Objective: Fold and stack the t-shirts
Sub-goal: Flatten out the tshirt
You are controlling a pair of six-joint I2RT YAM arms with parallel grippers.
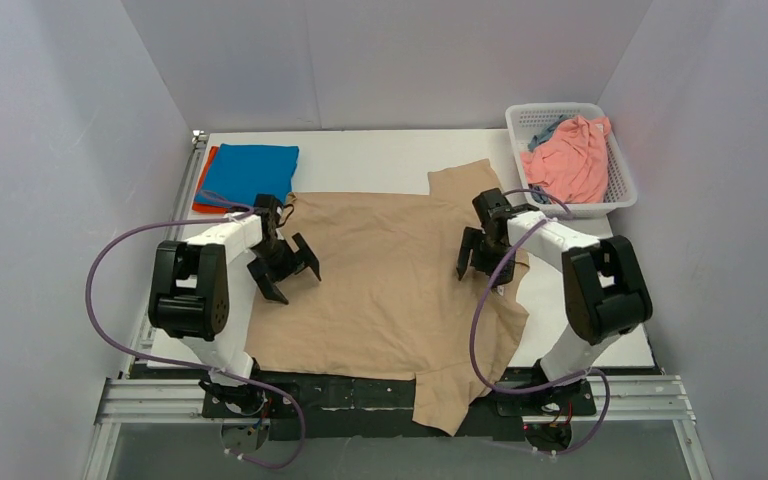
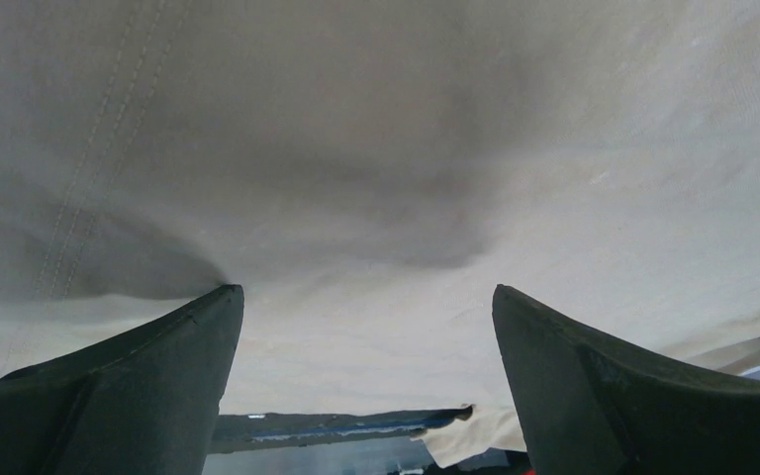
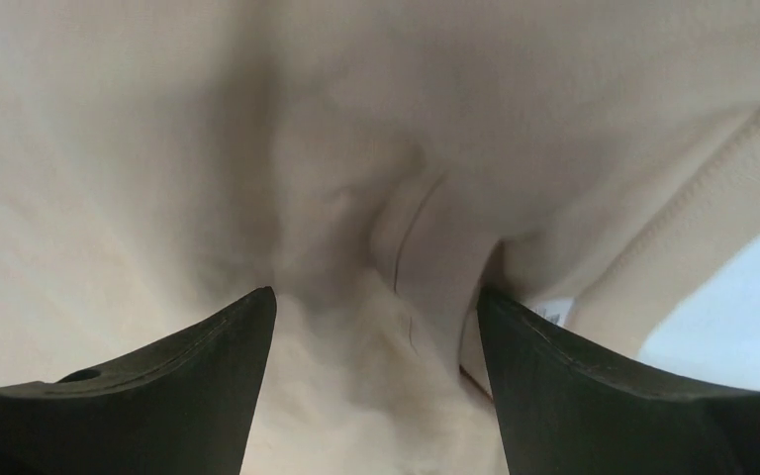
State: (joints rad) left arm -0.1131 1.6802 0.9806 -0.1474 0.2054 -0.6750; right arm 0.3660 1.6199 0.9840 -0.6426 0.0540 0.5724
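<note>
Beige t-shirt [image 1: 390, 280]: spread open and mostly flat across the middle of the desk [image 1: 380, 150]. It lies sideways to me, collar end toward my right arm and hem toward my left, with low wrinkles on its right side.
Its sleeves: one points to the far side. The other hangs over the near edge of the desk between my two bases.
My left pincer [image 1: 288, 268]: released, jaws wide apart with nothing between them, low over the left part of the beige t-shirt. Cloth fills my left wrist view, and I cannot tell whether my tips touch it.
Hem stitching [image 2: 89, 168]: a double row running down the cloth, to the left of my left pincer.
My right pincer [image 1: 482, 258]: released as well, jaws spread, pointing down at the right part of the beige t-shirt. A small raised fold of cloth lies between my fingers, not pinched.
Collar [image 3: 693, 208]: a ribbed band just right of my right pincer, with bare desk showing past it.
Blue t-shirt [image 1: 250, 172]: folded flat at the far left of the desk, beyond my left pincer and just beside the beige t-shirt's far left corner.
Orange-red t-shirt [image 1: 203, 185]: folded under the blue t-shirt, only its left edge showing.
Salmon pink t-shirt [image 1: 570, 160]: crumpled inside the basket [image 1: 522, 128].
Grey-blue t-shirt [image 1: 545, 132]: a small bit showing in the basket beside the salmon pink t-shirt.
Basket: white mesh, standing at the far right of the desk, near the beige t-shirt's far sleeve but apart from it.
</note>
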